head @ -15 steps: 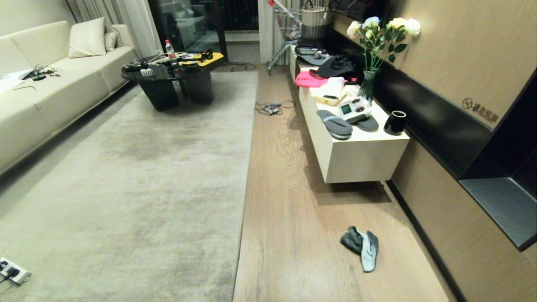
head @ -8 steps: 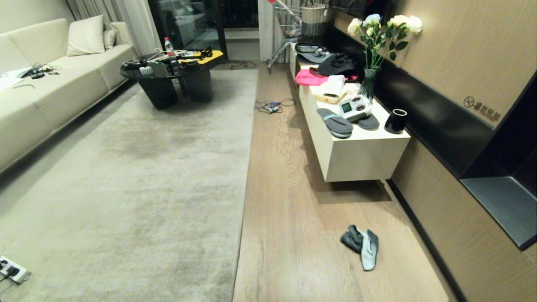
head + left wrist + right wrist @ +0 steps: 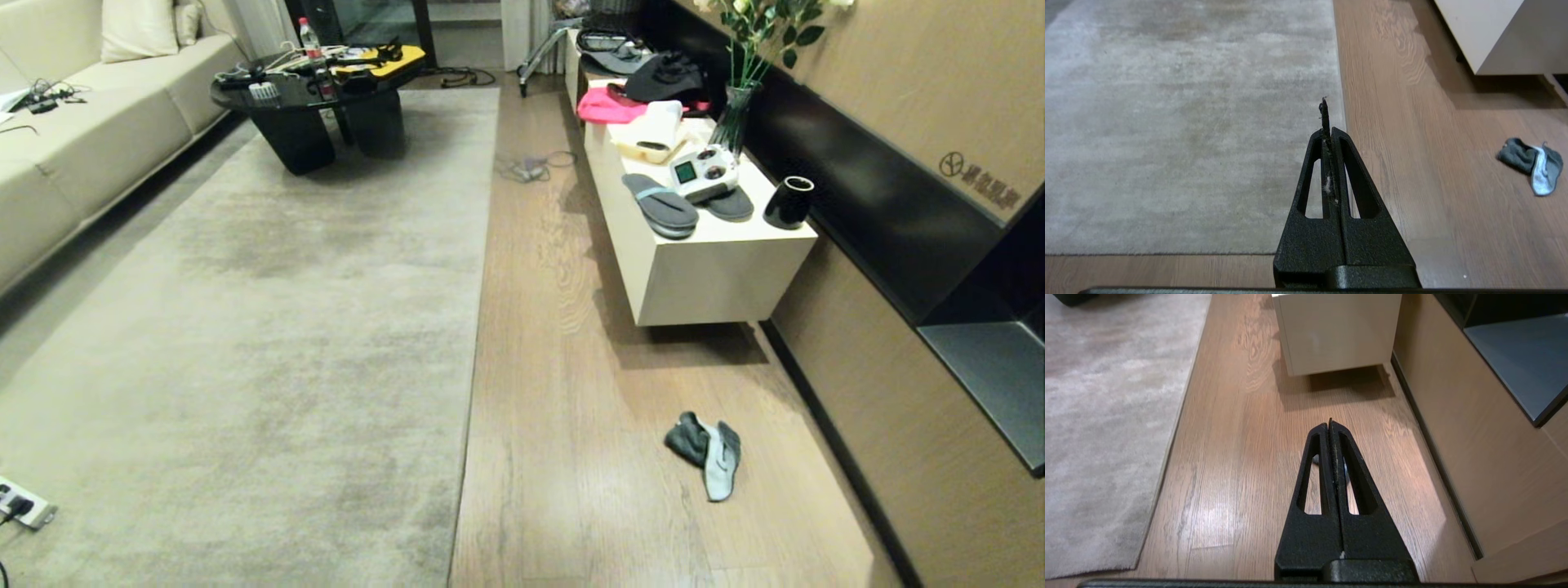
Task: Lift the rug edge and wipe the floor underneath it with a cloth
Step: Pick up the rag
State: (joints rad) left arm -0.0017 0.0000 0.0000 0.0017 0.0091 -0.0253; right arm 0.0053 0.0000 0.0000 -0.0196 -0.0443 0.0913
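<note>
Grey-beige rug (image 3: 245,327) lies flat on wood floor (image 3: 571,408). Cloth (image 3: 705,452) lies on floor nr white bench (image 3: 702,269), well apart from rug edge. Left tool (image 3: 1331,130) & right tool (image 3: 1329,424) both closed, holding nothing.

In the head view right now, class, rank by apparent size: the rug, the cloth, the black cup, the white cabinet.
1. the rug
2. the white cabinet
3. the cloth
4. the black cup, though it stands farther from the camera, so its place after the cloth is unsure.
</note>
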